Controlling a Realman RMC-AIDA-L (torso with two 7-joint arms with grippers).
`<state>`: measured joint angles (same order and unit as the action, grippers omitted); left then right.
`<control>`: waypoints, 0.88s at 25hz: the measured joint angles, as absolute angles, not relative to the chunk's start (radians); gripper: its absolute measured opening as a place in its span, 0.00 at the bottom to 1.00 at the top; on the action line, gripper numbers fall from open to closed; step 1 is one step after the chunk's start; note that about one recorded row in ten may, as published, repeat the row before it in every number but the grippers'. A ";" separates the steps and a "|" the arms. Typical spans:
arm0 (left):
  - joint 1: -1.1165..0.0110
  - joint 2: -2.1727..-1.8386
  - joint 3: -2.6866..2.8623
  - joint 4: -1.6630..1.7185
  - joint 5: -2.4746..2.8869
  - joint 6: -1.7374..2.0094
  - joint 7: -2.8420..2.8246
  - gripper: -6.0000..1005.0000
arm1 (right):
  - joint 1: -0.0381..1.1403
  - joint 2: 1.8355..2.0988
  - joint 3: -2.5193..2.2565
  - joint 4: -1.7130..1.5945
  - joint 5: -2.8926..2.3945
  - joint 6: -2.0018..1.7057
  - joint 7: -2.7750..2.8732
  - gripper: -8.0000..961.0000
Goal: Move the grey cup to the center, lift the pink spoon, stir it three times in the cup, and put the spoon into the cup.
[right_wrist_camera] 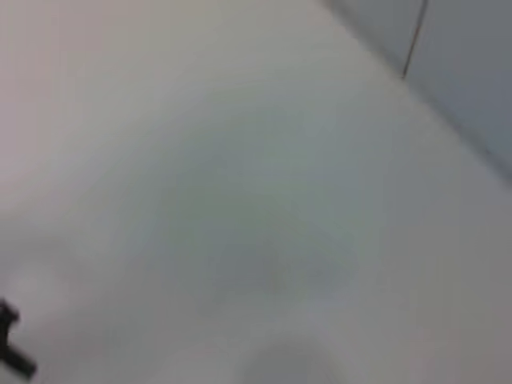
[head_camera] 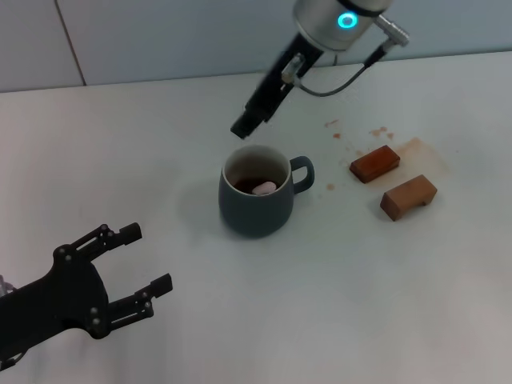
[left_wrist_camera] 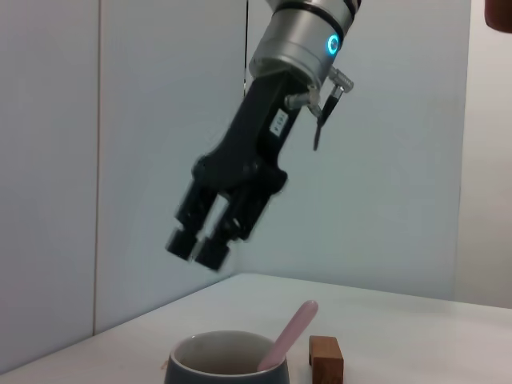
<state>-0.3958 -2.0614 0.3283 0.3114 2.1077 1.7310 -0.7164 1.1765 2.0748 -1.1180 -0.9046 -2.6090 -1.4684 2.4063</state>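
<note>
left gripper [head_camera: 142, 268], black and skeletal, sits nearest the robot at the front left of the white table [head_camera: 120, 160], its two fingers spread apart and holding nothing; it looks parked, well short of the work.

further out, near the middle of the table, stands the rounded dark blue-grey ceramic mug, the grey cup [head_camera: 256, 192], with its loop handle turned toward the robot's right. inside it, over dark liquid, shows the pale end of the small slim pink-handled spoon, the pink spoon [head_camera: 264, 187]. in the left wrist view the spoon [left_wrist_camera: 290, 334] leans on the cup's [left_wrist_camera: 228, 364] rim, its long axis tilted and its handle end rising past the rim toward the side of the wooden block [left_wrist_camera: 326, 360].

right gripper [head_camera: 244, 126], dark under a silver wrist with a lit blue ring, hangs in the air just beyond the cup and above it, touching neither cup nor spoon. it grips nothing; whether its fingers stand parted or closed i cannot tell.

so the spoon lies below and slightly nearer than the right gripper, which is by far the closer arm. judging by this, the spoon is already in the cup and the task looks near done.

off to the right lie two brown wooden blocks [head_camera: 374, 163] beside brown stains [head_camera: 332, 128].
</note>
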 joint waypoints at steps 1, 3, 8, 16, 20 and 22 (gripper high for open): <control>-0.396 -2.061 0.328 0.311 2.108 1.731 -0.716 0.83 | 1.141 2.077 -1.121 -0.951 -2.577 -1.456 2.395 0.35; -0.396 -2.061 0.328 0.313 2.108 1.733 -0.719 0.83 | 1.060 2.079 -1.123 -1.038 -2.485 -1.429 2.368 0.43; -0.395 -2.060 0.328 0.314 2.106 1.735 -0.722 0.83 | 0.844 2.063 -1.047 -1.157 -2.206 -1.380 2.290 0.61; -0.407 -2.060 0.328 0.319 2.106 1.735 -0.753 0.83 | 0.502 2.051 -0.877 -1.046 -1.699 -1.481 1.775 0.75; -0.421 -2.051 0.332 0.329 2.107 1.736 -0.793 0.83 | 0.369 2.039 -0.869 -0.856 -1.574 -1.549 1.389 0.82; -0.432 -2.043 0.344 0.339 2.107 1.735 -0.829 0.83 | 0.344 2.015 -0.853 -0.757 -1.573 -1.590 1.267 0.84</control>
